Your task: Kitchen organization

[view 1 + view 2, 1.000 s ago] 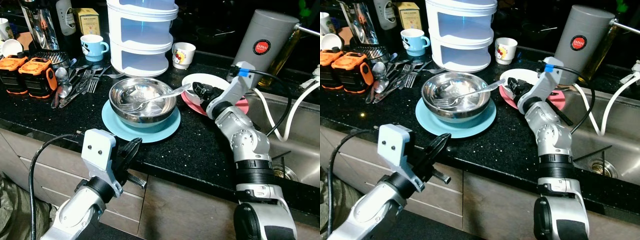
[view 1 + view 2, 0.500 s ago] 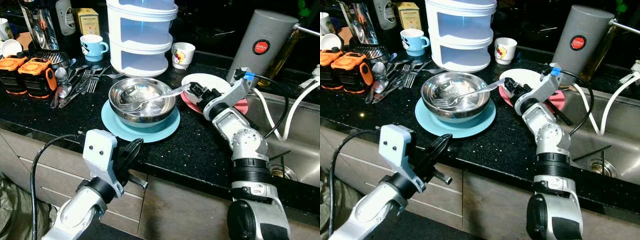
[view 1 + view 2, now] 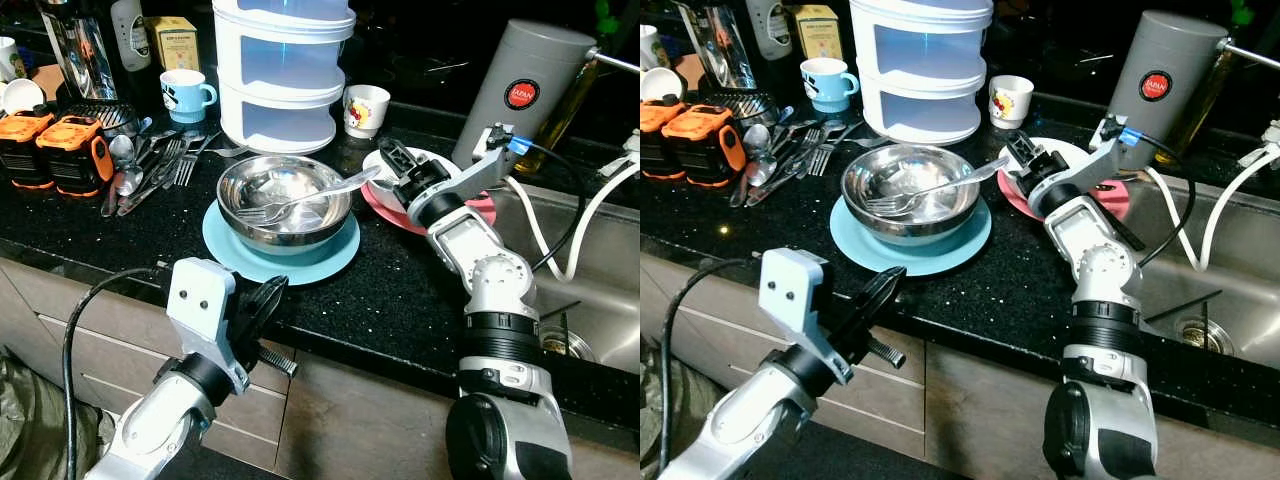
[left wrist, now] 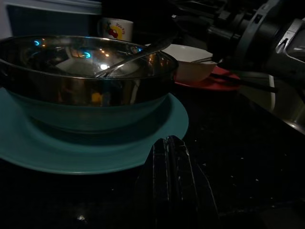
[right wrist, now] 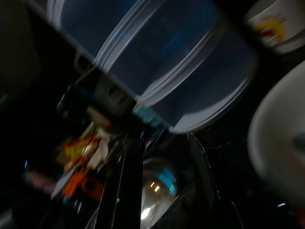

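A black speckled counter (image 3: 390,290) runs across the scene, with a steel sink (image 3: 590,290) at its right end. At the back stands a white tiered container (image 3: 283,70), and right of it a tall grey canister (image 3: 520,90). In front of the container a teal plate (image 3: 235,255) carries a steel bowl (image 3: 285,205), and a fork (image 3: 300,203) lies across the bowl with its handle resting on the right rim. Just right of the bowl a small white dish (image 3: 385,160) sits on a red plate (image 3: 480,212). Loose cutlery (image 3: 150,165) lies at the left beside two orange-and-black packs (image 3: 55,145). The right gripper (image 3: 396,162) hovers over the white dish near the fork handle, its fingers (image 5: 128,186) spread apart and holding nothing. The left gripper (image 3: 262,300) hangs at the counter's front edge, fingers (image 4: 169,176) pressed together.
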Available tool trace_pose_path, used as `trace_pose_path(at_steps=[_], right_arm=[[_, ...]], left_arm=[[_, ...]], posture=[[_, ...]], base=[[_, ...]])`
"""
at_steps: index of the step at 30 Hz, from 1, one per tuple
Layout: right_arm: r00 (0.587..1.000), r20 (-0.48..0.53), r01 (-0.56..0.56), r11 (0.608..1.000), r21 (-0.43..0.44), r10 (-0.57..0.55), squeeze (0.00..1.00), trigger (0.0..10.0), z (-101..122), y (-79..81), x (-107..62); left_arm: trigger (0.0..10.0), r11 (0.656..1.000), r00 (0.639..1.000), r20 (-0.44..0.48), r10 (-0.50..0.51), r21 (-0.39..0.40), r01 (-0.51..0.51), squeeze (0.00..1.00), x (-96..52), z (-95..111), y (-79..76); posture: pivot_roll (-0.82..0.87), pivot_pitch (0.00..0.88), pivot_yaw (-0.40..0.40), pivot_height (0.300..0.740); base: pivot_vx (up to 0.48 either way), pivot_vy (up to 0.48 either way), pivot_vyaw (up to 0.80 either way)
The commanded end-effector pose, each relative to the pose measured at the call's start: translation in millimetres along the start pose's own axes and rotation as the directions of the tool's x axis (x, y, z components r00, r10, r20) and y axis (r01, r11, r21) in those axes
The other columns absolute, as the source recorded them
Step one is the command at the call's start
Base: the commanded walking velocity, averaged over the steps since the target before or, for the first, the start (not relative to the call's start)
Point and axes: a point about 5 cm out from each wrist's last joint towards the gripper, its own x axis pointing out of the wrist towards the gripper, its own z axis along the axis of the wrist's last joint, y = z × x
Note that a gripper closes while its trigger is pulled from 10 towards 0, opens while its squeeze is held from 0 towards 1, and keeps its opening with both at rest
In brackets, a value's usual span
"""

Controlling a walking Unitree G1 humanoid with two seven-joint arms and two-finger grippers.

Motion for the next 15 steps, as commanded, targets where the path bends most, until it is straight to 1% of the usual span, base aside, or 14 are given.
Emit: trace_pose_path(at_steps=[1, 2, 4, 15], right_arm=[[0.998, -0.053, -0.035, 0.999, -0.031, 0.033, 0.00, 10.0, -7.4, 4.9, -1.6], [0.996, -0.082, -0.048, 0.997, -0.056, 0.043, 0.00, 10.0, -12.3, 6.6, -1.9], [0.995, -0.091, -0.049, 0.997, -0.056, 0.044, 0.00, 10.0, -14.8, 7.0, -1.9], [0.995, -0.092, -0.046, 0.998, -0.050, 0.041, 0.00, 10.0, -13.2, 7.0, -1.9]], left_arm=[[10.0, 1.000, 1.000, -0.004, -0.008, -0.018, 0.008, 0.00, 0.9, -2.5, -2.0], [10.0, 1.000, 1.000, -0.003, -0.008, -0.019, 0.008, 0.00, 1.1, -2.4, -2.2], [10.0, 1.000, 1.000, -0.003, -0.008, -0.019, 0.008, 0.00, 1.1, -2.5, -2.3], [10.0, 1.000, 1.000, -0.002, -0.006, -0.022, 0.006, 0.00, 1.1, -2.3, -3.1]], posture=[[0.17, 0.000, -0.080, 0.740], [0.17, 0.000, -0.080, 0.740], [0.17, 0.000, -0.080, 0.740], [0.17, 0.000, -0.081, 0.740]], base=[[0.000, 0.000, 0.00], [0.000, 0.000, 0.00], [0.000, 0.000, 0.00], [0.000, 0.000, 0.00]])
